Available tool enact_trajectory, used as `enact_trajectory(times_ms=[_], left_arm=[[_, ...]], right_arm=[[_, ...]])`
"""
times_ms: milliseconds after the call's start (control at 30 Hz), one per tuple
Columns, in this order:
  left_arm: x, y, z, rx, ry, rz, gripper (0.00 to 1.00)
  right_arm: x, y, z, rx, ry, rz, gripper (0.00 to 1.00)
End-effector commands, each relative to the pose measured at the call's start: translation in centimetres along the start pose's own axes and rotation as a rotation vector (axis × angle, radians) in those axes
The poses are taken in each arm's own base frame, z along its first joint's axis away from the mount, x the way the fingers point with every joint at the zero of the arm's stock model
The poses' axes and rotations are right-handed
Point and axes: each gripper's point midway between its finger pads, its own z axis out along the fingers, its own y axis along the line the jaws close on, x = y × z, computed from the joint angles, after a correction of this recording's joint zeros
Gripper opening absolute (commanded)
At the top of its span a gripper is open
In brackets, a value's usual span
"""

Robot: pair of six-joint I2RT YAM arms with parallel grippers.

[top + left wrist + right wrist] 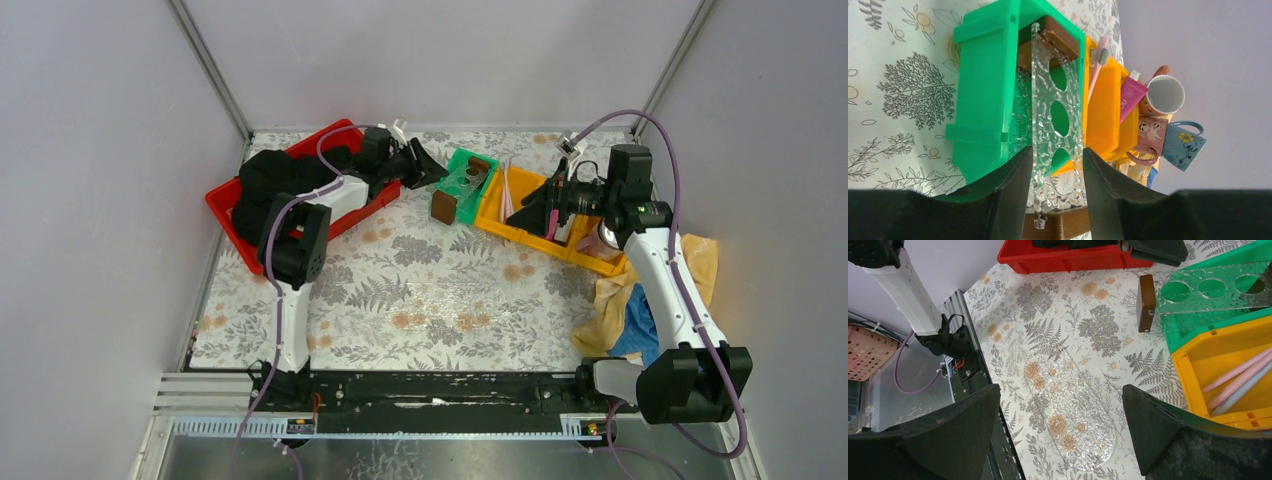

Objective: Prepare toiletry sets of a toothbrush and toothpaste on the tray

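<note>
Closest to me in the top view is the black rail (430, 392) carrying both arm bases, at the near edge of the table (430, 290). My left arm reaches over the red bin (222, 205), which is full of black items (270, 180). The left fingers (425, 166) are at the left side of the green bin (470, 172). A brown block (443, 206) stands at that bin's near end. The right fingers (530, 206) hang over the yellow bin (515, 232), which touches the green one. A yellow cloth (700, 262) lies at the right edge.

From the left wrist, my fingers bracket a clear holder (1055, 115) with three round holes, one finger at each long edge. I can't tell whether they actually clamp it. The holder lies along the green bin with a brown block at each end. Beyond it, the yellow bin holds toothbrushes (1096, 62) and a magenta toothpaste (1131, 97). Past those, a white mug (1166, 95), a pink mug (1151, 136) and a blue mug (1187, 144) sit bunched together.

From the right wrist, my fingers are spread wide with a clear textured sheet on the table between them. At the right, pale toothbrushes lie in the yellow bin. One blocked end of the holder juts past the green bin's wall.
</note>
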Motion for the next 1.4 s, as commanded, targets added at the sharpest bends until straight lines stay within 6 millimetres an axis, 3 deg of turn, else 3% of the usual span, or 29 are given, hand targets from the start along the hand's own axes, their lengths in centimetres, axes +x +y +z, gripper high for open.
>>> enact_trajectory(times_ms=[0,400,867,1167,1367], left_arm=[[1.2,0.3,0.9,0.011,0.072,-0.018,0.48],[3.0,0.8,1.8,-0.016,0.14,-0.029,0.48],[4.1,0.2,2.4,-0.004,0.187,-0.04,0.43],[3.4,-1.6,2.6,0.056,0.187,-0.049,0.11],[2.3,-3.7,1.8,0.145,0.158,-0.066,0.0]], right_arm=[[-0.3,0.4,-0.1,-0.029,-0.005,-0.024,0.99],[-0.3,0.5,-0.1,-0.029,-0.005,-0.027,0.99],[-0.3,0.5,-0.2,-0.028,-0.008,-0.031,0.99],[-0.4,0.5,-0.2,-0.024,-0.009,-0.036,0.99],[-0.3,0.6,-0.2,-0.025,-0.009,-0.034,0.99]])
